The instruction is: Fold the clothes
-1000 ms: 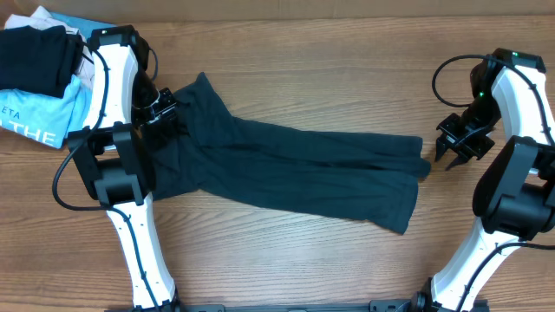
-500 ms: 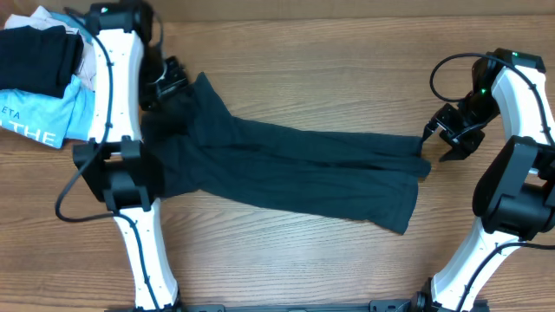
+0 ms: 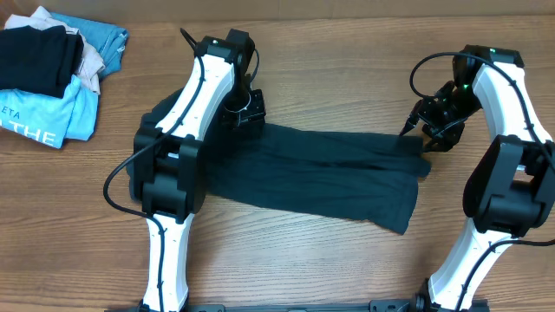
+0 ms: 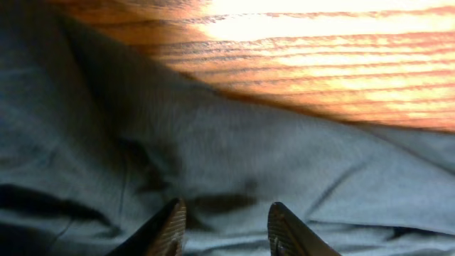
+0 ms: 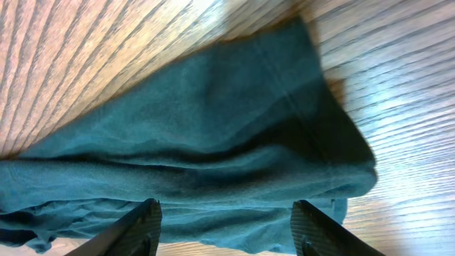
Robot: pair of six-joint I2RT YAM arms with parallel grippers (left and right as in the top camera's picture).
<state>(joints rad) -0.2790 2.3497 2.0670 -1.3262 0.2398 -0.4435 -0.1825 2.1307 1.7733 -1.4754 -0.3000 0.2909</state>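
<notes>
- The dark garment [image 3: 329,173] lies flat and wrinkled across the middle of the wooden table [image 3: 347,52], stretched out long from left to right.
- The left tool [image 3: 245,111] hangs over the garment's upper edge, towards its left end, where the cloth meets bare wood.
- In the left wrist view, the left tool [image 4: 227,229] has its two fingers parted by a moderate gap. They sit just above the rumpled cloth [image 4: 213,142] with nothing pinched between them, and the table [image 4: 320,57] shows beyond.
- The right tool [image 3: 431,134] is at the garment's right end, by its upper corner.
- In the right wrist view, the right tool [image 5: 227,227] stands wide and holds nothing. The hemmed end of the garment [image 5: 213,128] lies below it, with the table [image 5: 71,57] on either side.
- At the far left corner of the table, well apart from the garment, is a pile of clothes: a folded black garment [image 3: 35,56] lies on a light-blue shirt [image 3: 43,121] printed "THE".
</notes>
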